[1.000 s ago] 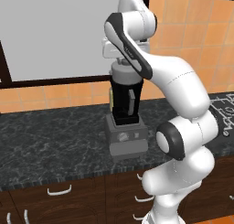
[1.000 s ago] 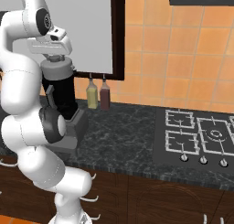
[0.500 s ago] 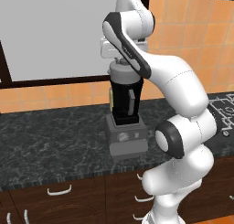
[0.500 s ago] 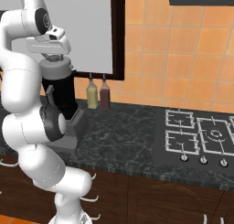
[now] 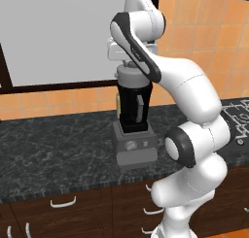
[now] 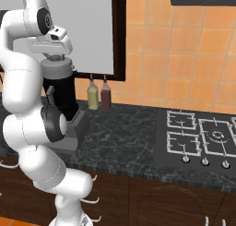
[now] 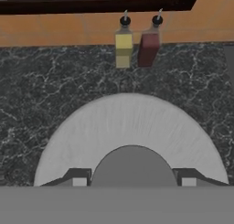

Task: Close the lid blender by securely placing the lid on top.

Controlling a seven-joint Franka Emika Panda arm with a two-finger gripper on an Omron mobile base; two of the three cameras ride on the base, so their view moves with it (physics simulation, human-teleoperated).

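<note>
Seating the lid (image 5: 130,78) on the blender (image 5: 133,120) is the step in hand. The lid sits on the jar's top, apparently level, with the gripper (image 7: 130,181) straight above it. In the hand view the fingers (image 7: 78,178) stand on either side of the central knob and look closed on it, though contact is hard to confirm. The blender stands on the worktop (image 5: 53,149), near its front edge, with two bottles (image 6: 99,94) behind it by the wall. Judging from this, the lid looks nearly home. Next comes a short, straight press down, then opening the fingers and lifting clear without dragging the lid askew.
</note>
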